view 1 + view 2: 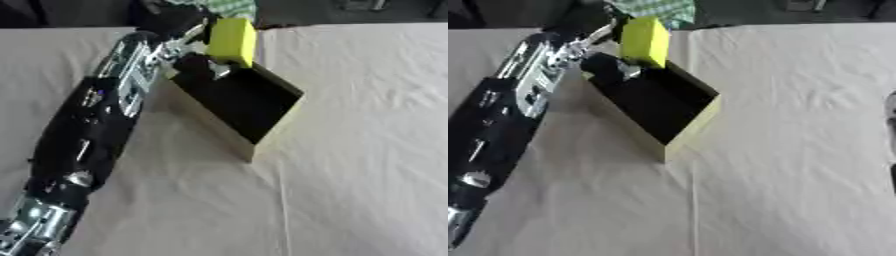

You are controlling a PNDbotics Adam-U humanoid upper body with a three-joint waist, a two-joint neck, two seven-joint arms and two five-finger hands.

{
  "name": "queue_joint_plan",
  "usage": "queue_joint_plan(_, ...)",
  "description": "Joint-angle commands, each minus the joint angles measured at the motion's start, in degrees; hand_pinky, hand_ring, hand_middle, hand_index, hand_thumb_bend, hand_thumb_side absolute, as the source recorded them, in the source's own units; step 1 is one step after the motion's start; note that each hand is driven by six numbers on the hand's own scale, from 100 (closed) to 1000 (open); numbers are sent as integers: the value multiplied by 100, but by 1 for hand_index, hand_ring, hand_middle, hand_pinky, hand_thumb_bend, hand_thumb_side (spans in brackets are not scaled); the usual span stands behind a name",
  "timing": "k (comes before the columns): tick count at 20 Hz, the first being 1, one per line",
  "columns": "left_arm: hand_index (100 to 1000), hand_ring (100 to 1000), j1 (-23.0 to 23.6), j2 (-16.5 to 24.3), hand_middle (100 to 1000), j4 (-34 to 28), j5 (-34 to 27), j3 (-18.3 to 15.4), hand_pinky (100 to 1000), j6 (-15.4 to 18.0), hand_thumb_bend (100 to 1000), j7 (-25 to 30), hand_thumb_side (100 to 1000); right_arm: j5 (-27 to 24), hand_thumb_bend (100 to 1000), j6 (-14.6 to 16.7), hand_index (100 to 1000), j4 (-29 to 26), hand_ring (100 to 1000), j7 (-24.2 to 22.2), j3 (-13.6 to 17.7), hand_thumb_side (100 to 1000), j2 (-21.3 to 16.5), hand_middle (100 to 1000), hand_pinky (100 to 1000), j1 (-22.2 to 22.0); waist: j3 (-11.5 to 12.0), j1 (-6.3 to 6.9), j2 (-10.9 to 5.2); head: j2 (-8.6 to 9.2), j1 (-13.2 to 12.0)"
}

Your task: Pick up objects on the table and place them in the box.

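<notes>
While the left arm stretches toward the far-left part of the bench (pixel 367 150), the left robot hand (pixel 188 32) has its fingers curled round a yellow block (pixel 233 41), holding it just above the far end of the box (pixel 241 102). Block is airborne, not yet inside.

Step in hand, as I read it: the placing phase, carry done, release pending. Next move likely calls for lowering the block a little into the dark opening, then uncurling the fingers so it drops clear of the near wall.

Block's long axis runs roughly upright, tilted slightly, its lower end pointing down at the box mouth. Box lies diagonally, long axis from the far-left toward the near-right of the bench, open top facing up.

Right robot hand: only a dark sliver at the right edge, can't tell what its fingers are doing. No other loose objects visible on the cloth.
</notes>
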State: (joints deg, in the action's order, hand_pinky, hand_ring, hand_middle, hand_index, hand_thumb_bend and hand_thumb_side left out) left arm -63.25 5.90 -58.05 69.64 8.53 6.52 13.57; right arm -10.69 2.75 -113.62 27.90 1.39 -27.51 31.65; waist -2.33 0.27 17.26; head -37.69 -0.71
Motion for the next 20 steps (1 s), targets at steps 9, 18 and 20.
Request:
queue_joint_plan(9,851,849,133,-215,754,114,1070,82,865,-430,313,-299,825,-30,100,29,823,-97,748,12,68,712,-60,540,753,66,8,9,-107,45,13)
queue_joint_plan(18,953,952,154,-234,906,-52,1427,49,1000,-1015,884,-635,1000,-37,100,20,823,-97,748,5,66,713,-39,539,753,35,-8,30,-110,32,17)
queue_joint_plan(20,950,950,158,-241,902,-72,1409,57,1000,-1055,865,-767,1000,-38,100,20,823,-97,748,4,65,713,-38,539,753,37,-14,35,-113,33,13)
